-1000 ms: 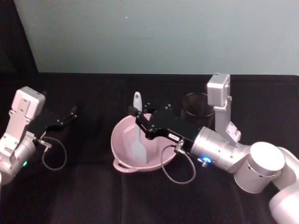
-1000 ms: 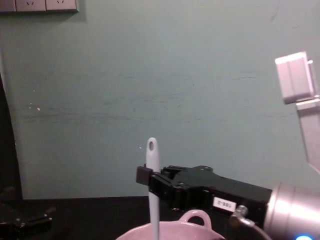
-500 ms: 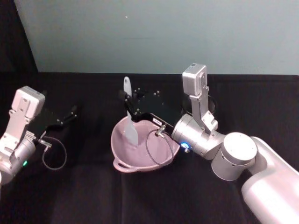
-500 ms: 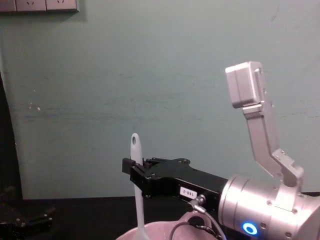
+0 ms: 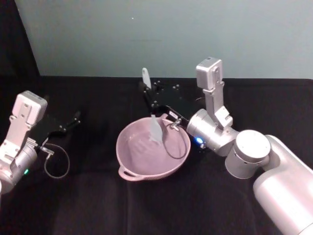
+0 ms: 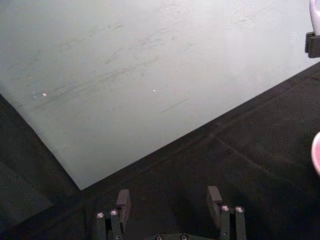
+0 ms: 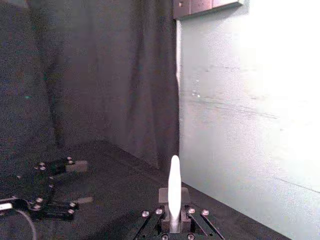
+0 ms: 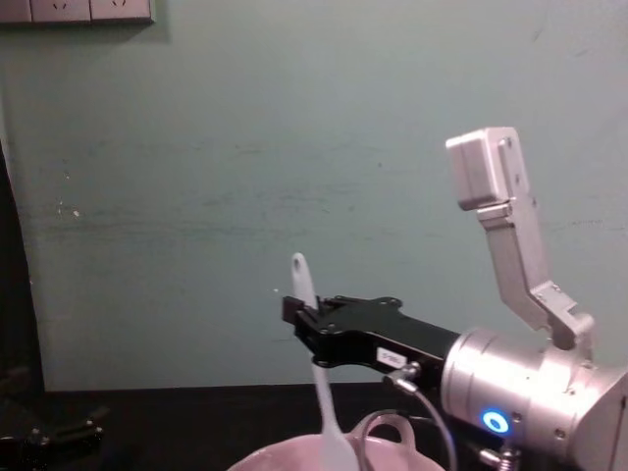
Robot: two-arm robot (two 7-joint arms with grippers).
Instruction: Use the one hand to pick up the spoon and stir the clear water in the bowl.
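**A:** Fingers (image 8: 293,311) of the right gripper (image 5: 147,93) are pinched narrow on the spoon (image 8: 316,378) handle, just under its holed end. The blade hangs tilted below them, inside the bowl (image 5: 142,172).

**B:** My worry is that the tilted blade clips the rim, so the bowl slides or water sloshes out. The thin handle could also twist in that pinch. The left gripper (image 6: 168,197), spread open, sits parked well off.

Head+chest cams fwd, sharing bowl (image 5: 143,170)
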